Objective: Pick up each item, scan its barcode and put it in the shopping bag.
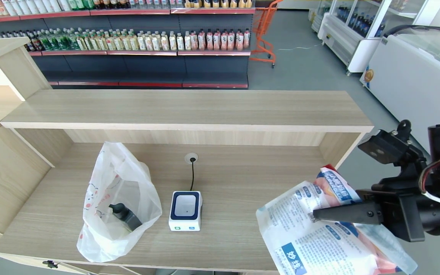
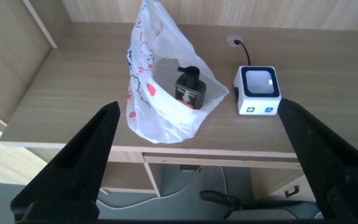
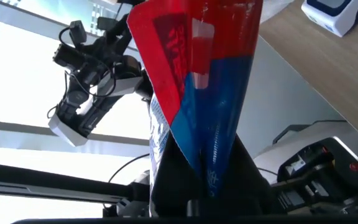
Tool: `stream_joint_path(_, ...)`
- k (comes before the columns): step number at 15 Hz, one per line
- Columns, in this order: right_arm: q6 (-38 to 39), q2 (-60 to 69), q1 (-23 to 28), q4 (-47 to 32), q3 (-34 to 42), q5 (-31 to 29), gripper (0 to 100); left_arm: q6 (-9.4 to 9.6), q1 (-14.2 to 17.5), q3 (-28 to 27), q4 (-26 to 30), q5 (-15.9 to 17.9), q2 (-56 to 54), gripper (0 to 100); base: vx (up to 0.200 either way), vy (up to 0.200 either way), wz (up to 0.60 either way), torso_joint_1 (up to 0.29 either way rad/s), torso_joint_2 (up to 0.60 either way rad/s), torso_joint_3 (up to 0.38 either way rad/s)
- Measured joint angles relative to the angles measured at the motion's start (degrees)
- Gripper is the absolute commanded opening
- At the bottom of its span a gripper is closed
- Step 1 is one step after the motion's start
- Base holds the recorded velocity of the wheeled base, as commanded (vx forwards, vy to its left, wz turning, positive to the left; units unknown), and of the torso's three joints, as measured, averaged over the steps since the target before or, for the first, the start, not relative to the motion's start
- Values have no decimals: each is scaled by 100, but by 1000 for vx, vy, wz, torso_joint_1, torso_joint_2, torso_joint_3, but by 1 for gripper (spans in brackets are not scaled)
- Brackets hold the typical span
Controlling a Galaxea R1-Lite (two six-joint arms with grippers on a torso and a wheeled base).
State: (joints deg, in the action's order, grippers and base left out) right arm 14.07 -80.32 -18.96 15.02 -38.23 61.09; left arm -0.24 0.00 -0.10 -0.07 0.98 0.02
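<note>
My right gripper (image 1: 321,214) is shut on a large flat food packet (image 1: 311,236), white and blue with print and an orange-red edge, held above the counter's right front corner. In the right wrist view the packet (image 3: 210,81) rises red and blue from between the fingers. The barcode scanner (image 1: 185,210), white with a dark blue frame, sits mid-counter with its cable running to a grommet (image 1: 191,157); it also shows as the scanner (image 2: 258,90). The translucent shopping bag (image 1: 115,206) stands left of it, holding a black pump bottle (image 1: 125,215). My left gripper (image 2: 194,155) hangs open above the counter's front edge.
The wooden counter (image 1: 243,179) has a raised back shelf (image 1: 189,109) and a side wall on the left. Shelves of bottled drinks (image 1: 139,40) line the far aisle. White freezers (image 1: 414,72) stand at the right.
</note>
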Motion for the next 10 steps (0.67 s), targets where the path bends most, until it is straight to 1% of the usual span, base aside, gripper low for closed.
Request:
stream_joint_path(2, -4, -10, -190, 28, -9, -290, 0, 0, 0, 0, 2, 0, 0, 100, 0, 0, 0, 0, 0, 0)
stream_joint_path(3, -6, -21, -249, 37, -20, -345, 0, 0, 0, 0, 0, 0, 0, 100, 0, 0, 0, 0, 0, 0)
stream_joint_path(10, -9, -95, -301, 121, -44, -378, 0, 0, 0, 0, 0, 0, 0, 100, 0, 0, 0, 0, 0, 0)
